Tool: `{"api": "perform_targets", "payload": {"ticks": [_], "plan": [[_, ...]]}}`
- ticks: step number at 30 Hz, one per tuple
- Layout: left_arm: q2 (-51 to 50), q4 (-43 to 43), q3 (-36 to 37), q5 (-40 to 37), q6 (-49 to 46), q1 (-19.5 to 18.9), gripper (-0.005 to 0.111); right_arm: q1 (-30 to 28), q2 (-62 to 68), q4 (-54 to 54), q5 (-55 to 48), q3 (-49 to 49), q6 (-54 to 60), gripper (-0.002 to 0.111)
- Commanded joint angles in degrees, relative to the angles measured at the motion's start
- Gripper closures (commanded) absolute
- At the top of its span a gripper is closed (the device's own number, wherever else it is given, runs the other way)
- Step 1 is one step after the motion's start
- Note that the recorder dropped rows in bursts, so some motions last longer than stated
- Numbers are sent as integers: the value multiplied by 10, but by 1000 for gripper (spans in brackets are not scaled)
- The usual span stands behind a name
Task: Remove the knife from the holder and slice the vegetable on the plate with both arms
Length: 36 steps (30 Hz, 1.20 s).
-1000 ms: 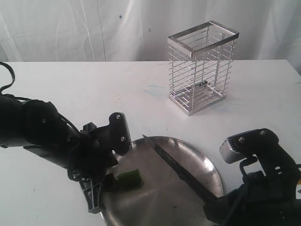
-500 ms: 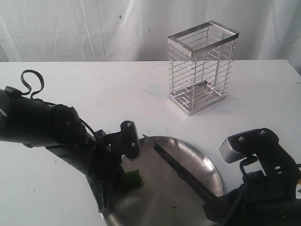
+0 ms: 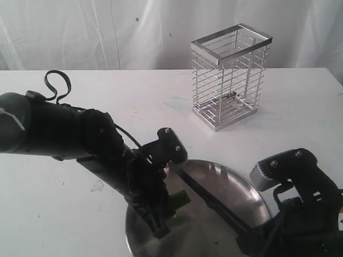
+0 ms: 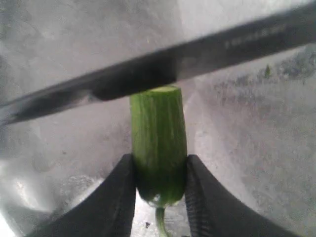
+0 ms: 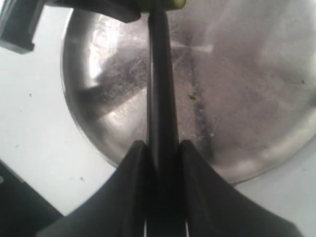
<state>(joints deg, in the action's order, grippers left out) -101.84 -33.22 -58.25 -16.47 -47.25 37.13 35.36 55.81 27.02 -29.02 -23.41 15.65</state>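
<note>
The steel plate (image 3: 252, 198) lies at the table's front. My left gripper (image 4: 159, 170) is shut on the stem end of the green vegetable (image 4: 158, 143), whose flat cut end touches the knife blade (image 4: 148, 81). In the exterior view the vegetable (image 3: 181, 199) peeks out beside the left arm (image 3: 107, 147). The knife (image 3: 209, 201) runs diagonally over the plate, its tip hidden behind the left gripper. My right gripper (image 5: 161, 148) is shut on the knife's black handle (image 5: 161, 123) at the plate's (image 5: 247, 89) near right edge. The chrome wire holder (image 3: 230, 75) stands behind, with no knife in it.
White table all around the plate, with a white curtain behind. The holder stands at the back right, well apart from both arms. The right arm (image 3: 300, 209) fills the front right corner.
The left arm has swung right over the plate, carrying the vegetable up to the knife blade. The plate has shifted right. The right gripper and knife have barely moved.
</note>
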Motion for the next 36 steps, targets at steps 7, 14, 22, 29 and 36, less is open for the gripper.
{"api": "perform_targets", "payload": {"ticks": [7,14,22,29,36], "plan": [[2,-6,-18,-73,100,2,107,2,-4,-105,-5,1,-88,108],[-52,-33,-18,-34,156,3,107,2,-4,-105,-29,1,-88,108],[-57,-61,-19,-10,158,3,93,2,-4,-105,-62,1,-83,108],[-50,-61,-19,-13,158,3,54,2,-3,-105,-60,1,-70,108],[-18,-61,-19,-12,158,3,50,2,-3,-104,-65,1,-60,108]]}}
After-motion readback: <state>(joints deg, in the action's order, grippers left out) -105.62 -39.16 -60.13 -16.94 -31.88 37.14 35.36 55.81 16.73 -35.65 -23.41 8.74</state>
